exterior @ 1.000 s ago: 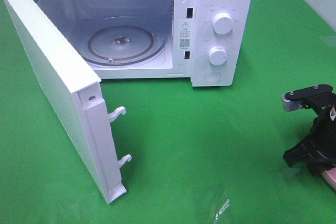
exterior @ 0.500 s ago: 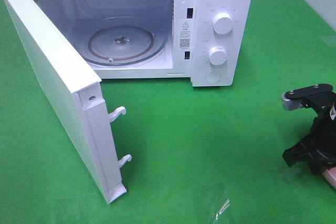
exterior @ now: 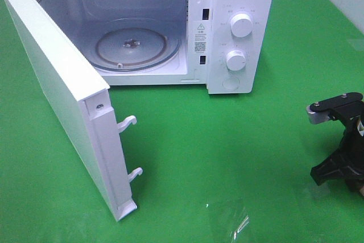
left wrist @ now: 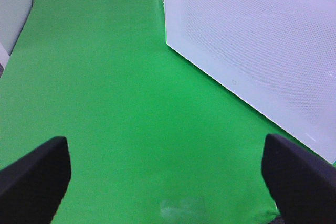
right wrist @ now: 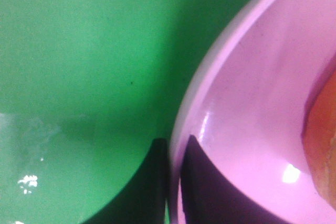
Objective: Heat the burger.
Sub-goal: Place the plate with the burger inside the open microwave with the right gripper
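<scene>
At the desk's right near corner, the right claw is pinched narrow on the rim of a pink plate, one finger under the lip and the other on the inner slope. The burger shows only as an orange-brown edge further in on that plate, apart from the fingers and on the far side of the rim from them. Only a sliver of plate and burger reaches the high camera, where the right arm stands at the frame's right border. From there the microwave lies ahead and to the left across bare green desk, its door swung out on the left hinge and its glass turntable bare. That leaves the cavity mouth facing the right arm's side, so this arm looks the nearer and better placed to carry the plate in. The left claw hangs wide and empty over the desk just outside the door. Being round, the burger offers no long axis to line up.
</scene>
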You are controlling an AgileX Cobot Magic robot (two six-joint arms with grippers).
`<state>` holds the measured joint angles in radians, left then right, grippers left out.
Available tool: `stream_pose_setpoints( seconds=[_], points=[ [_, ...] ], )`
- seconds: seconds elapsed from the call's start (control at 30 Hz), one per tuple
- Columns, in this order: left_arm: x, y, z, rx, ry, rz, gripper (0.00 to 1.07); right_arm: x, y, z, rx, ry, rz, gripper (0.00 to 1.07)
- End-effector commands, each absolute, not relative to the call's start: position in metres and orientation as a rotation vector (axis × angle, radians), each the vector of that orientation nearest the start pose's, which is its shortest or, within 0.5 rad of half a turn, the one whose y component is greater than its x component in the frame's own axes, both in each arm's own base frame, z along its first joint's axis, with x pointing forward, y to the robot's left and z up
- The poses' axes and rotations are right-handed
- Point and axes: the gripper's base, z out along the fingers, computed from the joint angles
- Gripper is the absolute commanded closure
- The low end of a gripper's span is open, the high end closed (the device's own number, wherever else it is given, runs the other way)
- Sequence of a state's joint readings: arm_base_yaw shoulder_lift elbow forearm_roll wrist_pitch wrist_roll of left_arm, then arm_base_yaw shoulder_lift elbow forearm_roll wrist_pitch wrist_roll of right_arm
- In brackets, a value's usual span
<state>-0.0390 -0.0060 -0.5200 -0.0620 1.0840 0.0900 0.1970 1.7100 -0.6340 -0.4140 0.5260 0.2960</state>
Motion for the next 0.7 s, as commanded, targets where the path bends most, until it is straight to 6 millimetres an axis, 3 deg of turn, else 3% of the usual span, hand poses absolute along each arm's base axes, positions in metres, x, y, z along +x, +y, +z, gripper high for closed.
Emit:
stream_pose_setpoints(
  seconds=[0.03,0.5,0.7],
  points=[
    [-0.011,-0.004,0.281,0.138,2.007,-0.043,0.16,0.236,0.030,0.107,-0.397,3.037,-0.351,1.07],
    [-0.011,-0.004,0.281,0.138,2.007,-0.043,0.16,0.229,0.045,0.112,-0.493,3.019,-0.505,1.07],
    [-0.011,-0.004,0.281,0.138,2.007,-0.043,0.16,0.224,0.051,0.132,-0.544,2.939,-0.591,1.07]
  ],
)
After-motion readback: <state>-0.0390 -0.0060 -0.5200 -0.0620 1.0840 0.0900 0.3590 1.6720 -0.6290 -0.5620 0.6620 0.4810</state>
